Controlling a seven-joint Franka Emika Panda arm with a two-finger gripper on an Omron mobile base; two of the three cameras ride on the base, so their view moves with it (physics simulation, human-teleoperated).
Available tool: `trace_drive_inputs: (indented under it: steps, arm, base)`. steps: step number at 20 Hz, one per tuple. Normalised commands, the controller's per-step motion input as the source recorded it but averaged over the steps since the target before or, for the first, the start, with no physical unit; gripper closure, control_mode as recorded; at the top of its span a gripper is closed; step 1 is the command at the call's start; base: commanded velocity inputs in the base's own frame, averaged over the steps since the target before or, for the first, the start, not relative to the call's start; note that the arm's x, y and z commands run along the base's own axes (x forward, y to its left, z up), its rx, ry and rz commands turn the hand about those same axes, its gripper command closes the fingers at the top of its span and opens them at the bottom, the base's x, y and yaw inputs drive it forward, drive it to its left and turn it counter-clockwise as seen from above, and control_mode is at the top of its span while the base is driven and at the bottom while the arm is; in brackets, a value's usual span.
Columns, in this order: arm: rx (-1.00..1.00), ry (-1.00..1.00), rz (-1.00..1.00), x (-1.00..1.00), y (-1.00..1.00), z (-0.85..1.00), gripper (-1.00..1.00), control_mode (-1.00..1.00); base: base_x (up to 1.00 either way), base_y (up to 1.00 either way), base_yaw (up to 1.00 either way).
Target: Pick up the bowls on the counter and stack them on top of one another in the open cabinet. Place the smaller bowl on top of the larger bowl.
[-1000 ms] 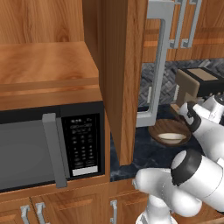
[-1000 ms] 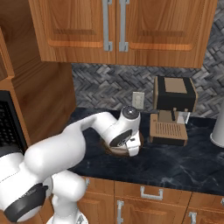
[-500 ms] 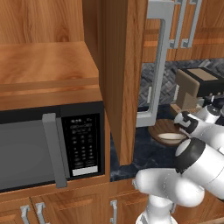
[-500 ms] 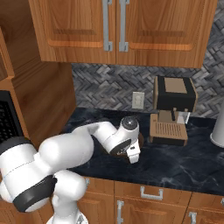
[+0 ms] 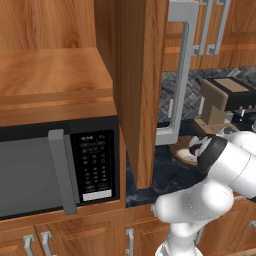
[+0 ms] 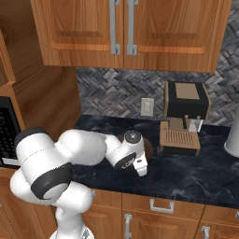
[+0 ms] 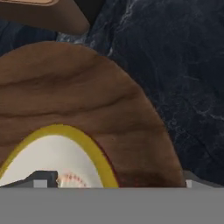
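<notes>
In the hand view the wide dark brown wooden bowl [image 7: 87, 100] lies close below me on the dark marbled counter [image 7: 183, 65]. The small cream-white bowl [image 7: 48, 157], edged in yellow, shows at the lower left against the wooden one; it rests in it. My gripper [image 7: 116, 183] hangs open just over them, its fingertips [image 7: 43, 178] far apart, one over the cream bowl's inside. From the right base my gripper [image 6: 140, 167] points down in front of the wooden bowl [image 6: 147, 147]. The wooden bowl [image 5: 180, 152] peeks out behind my wrist. The open cabinet's shelf [image 5: 50, 75] is up at the left.
The cabinet door [image 5: 140, 90] with its long grey handle [image 5: 177, 75] stands open between the shelf and the bowls. A microwave [image 5: 50, 165] sits under the shelf. A coffee machine [image 6: 186, 116] with a wooden tray stands right of the bowls. A pale vessel [image 6: 232, 137] is at the far right.
My hand has come down and forward onto the bowls, and the wrist now covers most of them in both base views. The cream bowl has shifted to the left in the wooden one.
</notes>
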Motion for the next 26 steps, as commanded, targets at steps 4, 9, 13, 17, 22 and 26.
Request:
trace_drive_inputs:
  steps: [4, 9, 13, 17, 22, 26]
  arm:
    - [-0.04, 0.00, 0.00, 0.17, 0.00, -0.37, -1.00, -1.00]
    - [-0.01, 0.00, 0.00, 0.07, 0.00, -0.10, 1.00, -1.00]
    - [0.00, 0.00, 0.00, 0.00, 0.00, 0.00, 1.00, -1.00]
    - [0.01, -0.01, 0.00, 0.05, 0.00, 0.16, 1.00, -1.00]
    - [0.01, 0.00, 0.00, 0.02, 0.00, 0.65, 1.00, -1.00]
    - [0.00, 0.00, 0.00, -0.04, -0.02, 0.76, 1.00, -1.00]
  base:
    - [0.00, 0.00, 0.00]
    - [0.00, 0.00, 0.00]
    - [0.00, 0.00, 0.00]
    - [0.00, 0.00, 0.00]
    - [0.00, 0.00, 0.00]
    - [0.00, 0.00, 0.00]
